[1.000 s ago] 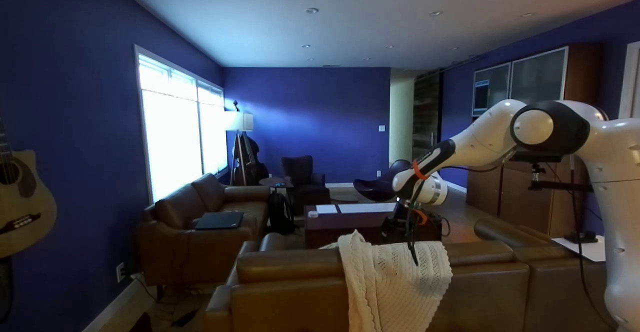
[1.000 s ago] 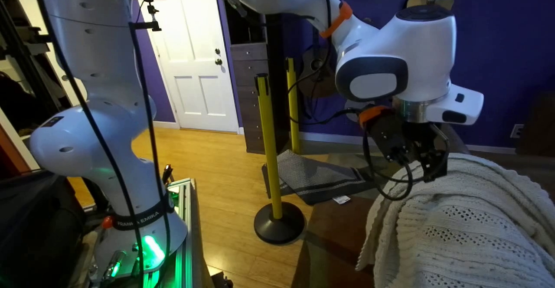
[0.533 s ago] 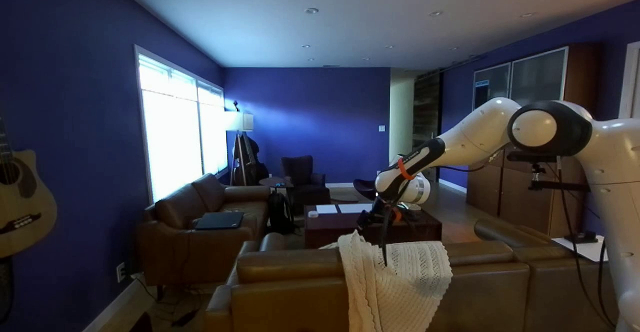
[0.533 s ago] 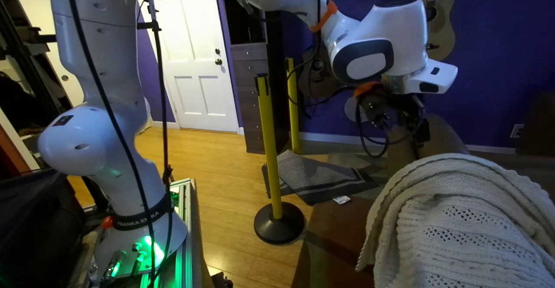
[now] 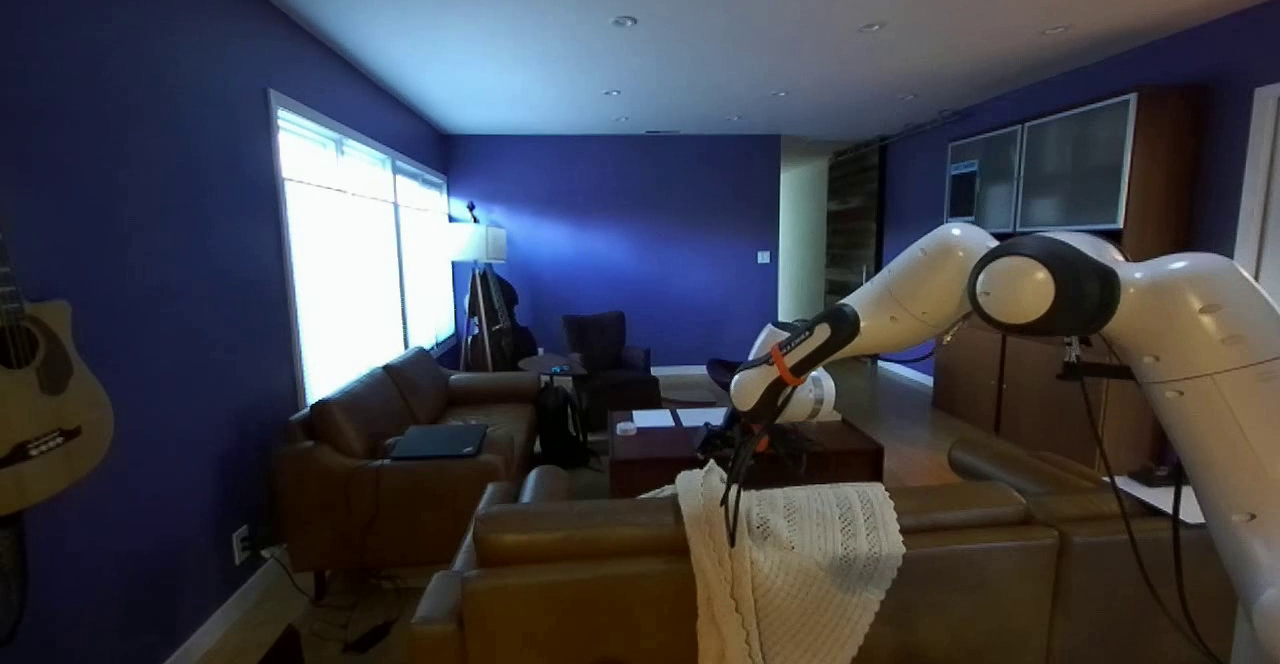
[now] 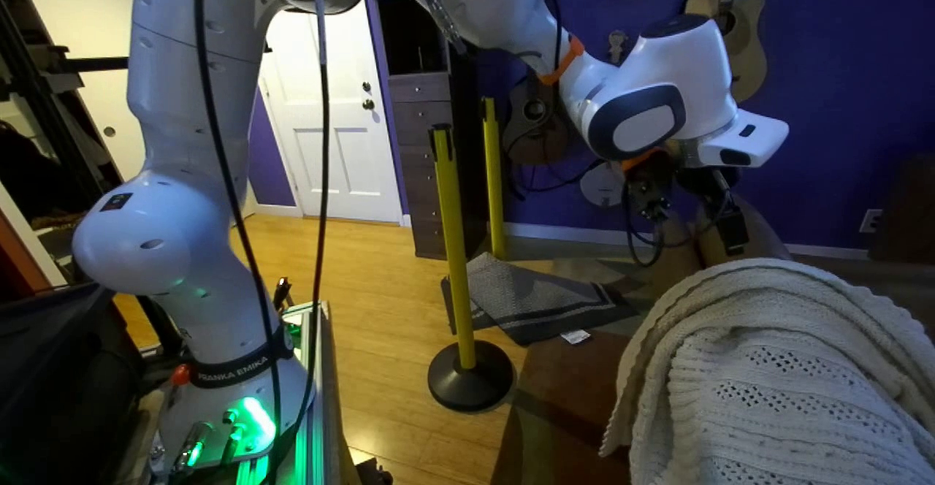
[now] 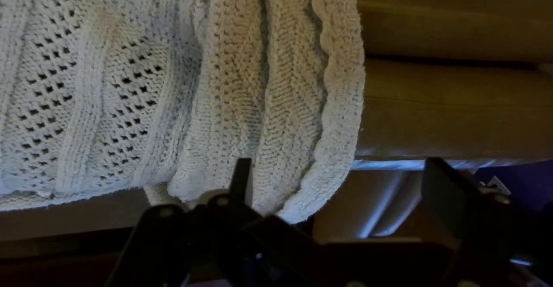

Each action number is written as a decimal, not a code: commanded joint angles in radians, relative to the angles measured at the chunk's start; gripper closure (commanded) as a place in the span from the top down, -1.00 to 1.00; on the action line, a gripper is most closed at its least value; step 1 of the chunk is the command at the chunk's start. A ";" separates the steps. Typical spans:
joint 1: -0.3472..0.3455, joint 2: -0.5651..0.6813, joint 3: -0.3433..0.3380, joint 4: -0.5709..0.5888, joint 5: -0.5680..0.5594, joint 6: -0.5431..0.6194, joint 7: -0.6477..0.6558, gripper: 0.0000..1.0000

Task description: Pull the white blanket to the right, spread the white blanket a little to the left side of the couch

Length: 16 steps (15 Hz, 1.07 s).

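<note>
window (image 5: 340, 274) blown out, its wall (image 5: 140, 174) dim; wrist view murky, claw (image 7: 338, 168) nearly black.

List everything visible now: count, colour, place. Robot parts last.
Blanket: 1, white, draped over a couch
Couches: 2, brown, draped one plus one by the window
Laptop: 1, dark, on the window couch
Backpack: 1, black, beside that couch
Coffee table: 1, reddish-brown, beyond the draped couch
Lamp: 1, pale shade, by the window
Armchair: 1, dark, near the lamp
Guitars: at least 2, wooden, along the wall
Posts: 2, yellow, on the floor
Mat: 1, grey, near the posts
Panelled door: 1, white, beside the dark drawer unit
Further background pieces: uncounted
Robot arm: 1, white and black, extended to the draped couch
Gripper: 1, black, open, near the blanket's edge
</note>
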 commanded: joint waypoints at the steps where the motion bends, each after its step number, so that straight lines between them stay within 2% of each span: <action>1: 0.031 0.110 -0.019 0.122 -0.028 0.047 0.059 1.00; 4: 0.080 0.189 -0.061 0.196 -0.058 0.072 0.119 1.00; 9: 0.150 0.297 -0.138 0.312 -0.084 0.050 0.230 1.00; 11: 0.171 0.333 -0.170 0.352 -0.090 0.038 0.267 0.72; 12: 0.181 0.350 -0.188 0.369 -0.094 0.033 0.287 0.49; 14: 0.191 0.378 -0.211 0.401 -0.096 0.022 0.312 0.43; 15: 0.198 0.389 -0.225 0.413 -0.100 0.013 0.326 0.30; 16: 0.204 0.397 -0.238 0.425 -0.104 0.001 0.339 0.27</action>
